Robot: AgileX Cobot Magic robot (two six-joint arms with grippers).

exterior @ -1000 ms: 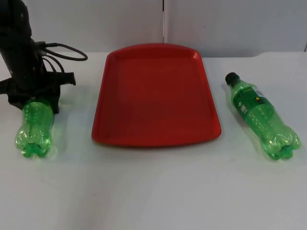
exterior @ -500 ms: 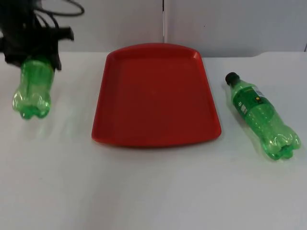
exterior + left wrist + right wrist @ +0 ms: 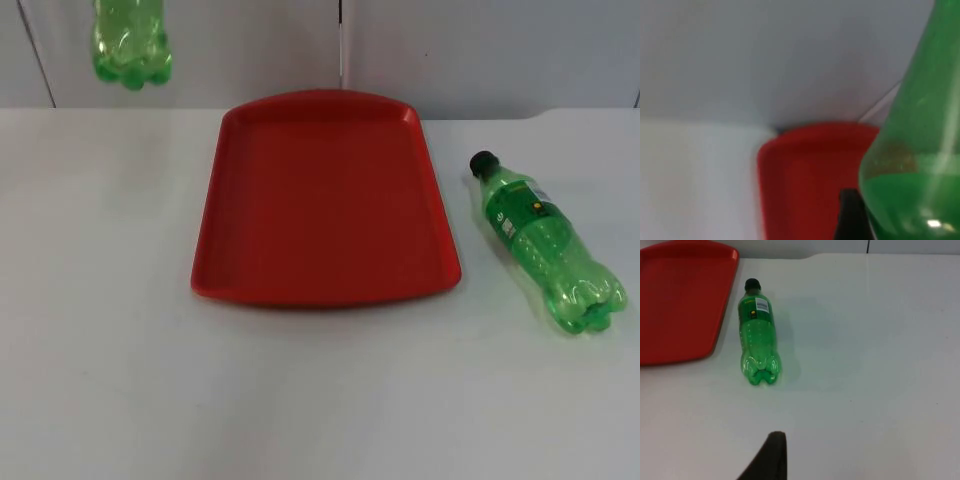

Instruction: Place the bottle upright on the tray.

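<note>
A green bottle [image 3: 130,45] hangs in the air at the far left, above the table's back edge, base toward the camera. In the left wrist view the same green bottle [image 3: 915,165] sits close against my left gripper [image 3: 860,220], which is shut on it, with the red tray [image 3: 800,175] beyond. The red tray [image 3: 320,200] lies bare in the middle of the table. A second green bottle [image 3: 545,245] with a black cap lies on its side right of the tray. My right gripper [image 3: 769,460] waits above the table, short of that lying bottle [image 3: 757,337].
The grey partition wall [image 3: 450,50] closes the table at the back. White table top [image 3: 300,400] stretches in front of the tray and on its left. The tray's corner [image 3: 680,300] lies beside the lying bottle.
My left arm has lifted its bottle off the table at the left, up and toward the wall, and slightly right. The lying bottle and the tray have not moved.
</note>
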